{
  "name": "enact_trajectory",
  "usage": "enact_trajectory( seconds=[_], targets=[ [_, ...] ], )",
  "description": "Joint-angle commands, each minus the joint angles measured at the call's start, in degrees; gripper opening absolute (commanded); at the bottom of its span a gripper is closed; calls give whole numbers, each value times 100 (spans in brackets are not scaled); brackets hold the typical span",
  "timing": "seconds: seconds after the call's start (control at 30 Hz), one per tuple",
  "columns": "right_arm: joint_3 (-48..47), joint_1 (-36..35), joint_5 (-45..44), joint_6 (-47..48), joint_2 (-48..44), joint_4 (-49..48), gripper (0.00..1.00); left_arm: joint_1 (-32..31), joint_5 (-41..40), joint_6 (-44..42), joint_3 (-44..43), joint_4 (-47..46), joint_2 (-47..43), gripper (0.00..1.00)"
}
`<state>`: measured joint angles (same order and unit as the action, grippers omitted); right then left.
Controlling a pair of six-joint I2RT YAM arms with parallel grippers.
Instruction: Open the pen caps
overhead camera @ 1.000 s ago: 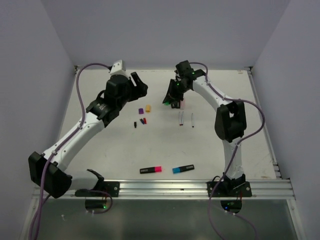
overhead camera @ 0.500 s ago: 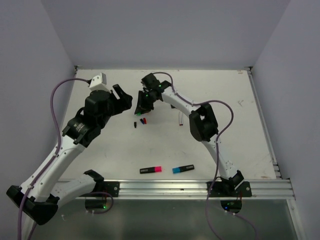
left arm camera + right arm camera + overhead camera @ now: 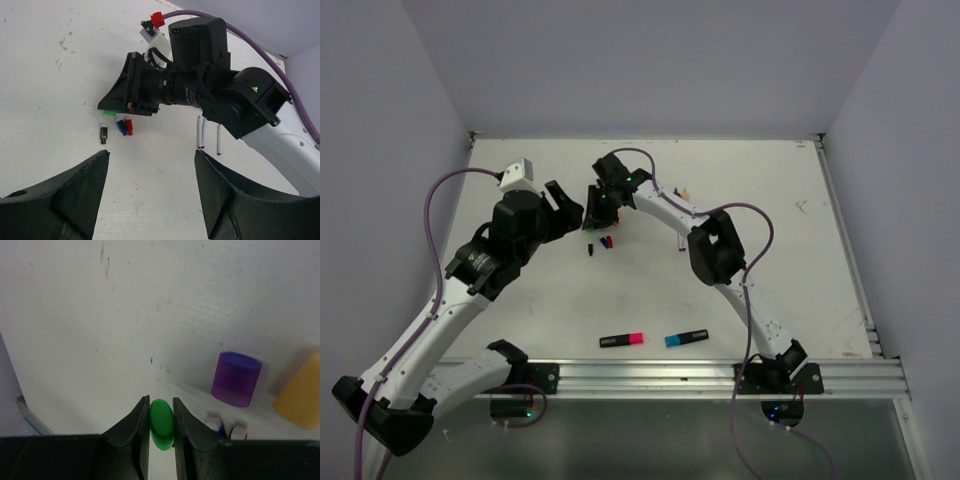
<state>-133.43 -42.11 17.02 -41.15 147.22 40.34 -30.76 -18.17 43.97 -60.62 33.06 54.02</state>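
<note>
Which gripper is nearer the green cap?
Right. The right gripper is shut on the green cap; the left gripper stands open to the cap's left, facing it, not touching.

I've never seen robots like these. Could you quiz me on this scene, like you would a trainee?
1. True or false: the left fingers hold a cap.
2. What do the right fingers pinch? A. green cap B. purple cap C. white pen
3. How many highlighters lie near the table's front edge?
Key: 1 false, they are open and empty; 2 A; 3 two.
</note>
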Motion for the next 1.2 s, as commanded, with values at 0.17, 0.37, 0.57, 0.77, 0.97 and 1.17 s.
enact_trajectory(
  seconds=[0.17,0.37,0.57,0.77,0.97,1.17],
  targets=[
    [-861,-87,-224,-157,589,-105,3,27,24,60,-46,43,-49,73],
    [-675,-96,-480,-60,579,-167,10,27,-20,16,-29,60,-32,74],
    [-1001,-87,-629,54,703,-8,31,27,24,42,50,157,-49,74],
    [-1168,-61,-673,124,712,-8,40,27,95,103,173,368,-172,74],
    [-1370,-8,-577,116,502,-227,43,27,174,165,209,614,-348,74],
    [-1450,553,-603,-218,-497,-404,44,27,481,-133,156,676,-550,73]
  ],
)
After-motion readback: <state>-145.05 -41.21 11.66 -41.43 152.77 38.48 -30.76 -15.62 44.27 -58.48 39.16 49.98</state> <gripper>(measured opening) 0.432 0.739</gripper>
